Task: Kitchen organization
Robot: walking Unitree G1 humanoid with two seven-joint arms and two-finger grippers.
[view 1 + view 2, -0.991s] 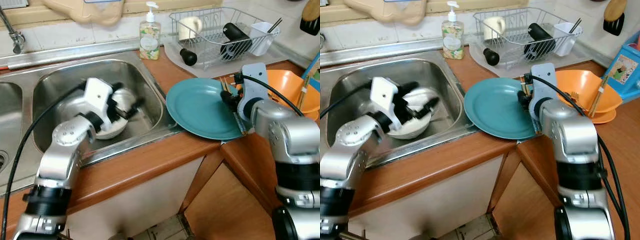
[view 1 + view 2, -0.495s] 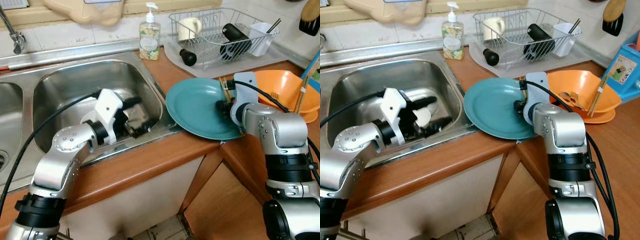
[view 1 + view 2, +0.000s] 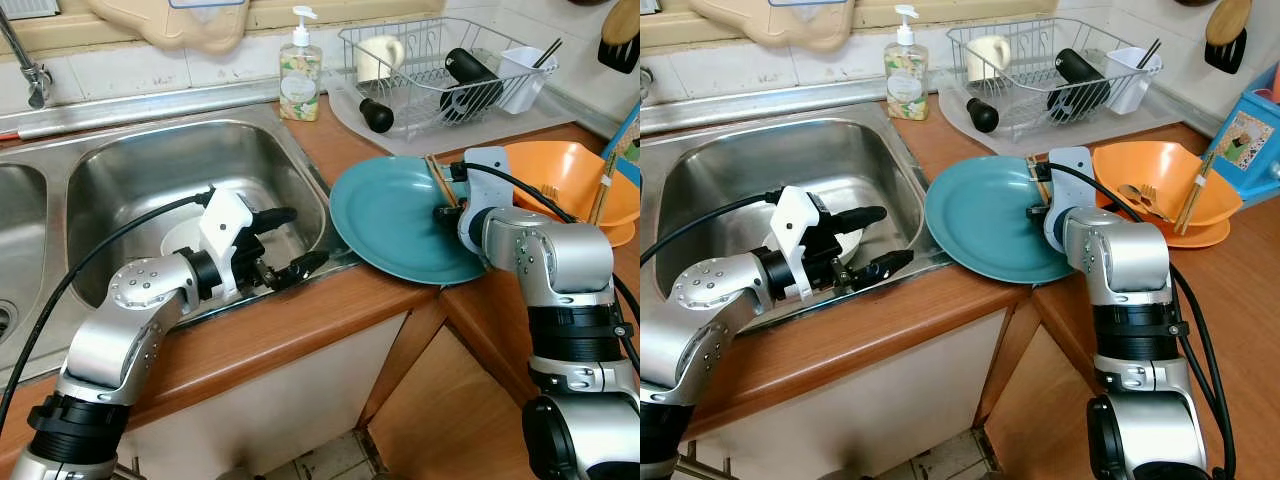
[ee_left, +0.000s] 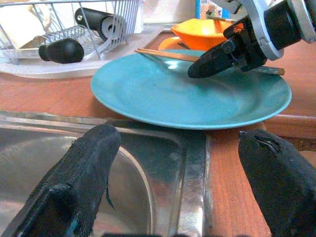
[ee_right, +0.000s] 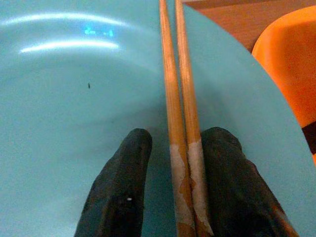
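A teal plate (image 3: 395,215) lies on the wooden counter, its left edge over the sink rim. Two wooden chopsticks (image 3: 436,182) rest across its right side. My right gripper (image 3: 442,212) is low over the plate, open, with the chopsticks (image 5: 180,148) lying between its fingers (image 5: 123,197), against one finger and clear of the other. My left gripper (image 3: 290,242) is open and holds nothing at the steel sink's (image 3: 130,160) front right corner, pointing at the plate (image 4: 197,98). A white bowl (image 3: 183,240) sits on the sink floor behind it.
An orange bowl (image 3: 575,175) with utensils stands right of the plate. At the back a wire dish rack (image 3: 440,60) holds a cup and black items, with a soap bottle (image 3: 299,70) to its left. The counter's front edge drops to cabinets.
My left gripper has drawn back from the white bowl and swung right to the sink's front right corner, open. My right gripper and the chopsticks have shifted slightly left over the plate.
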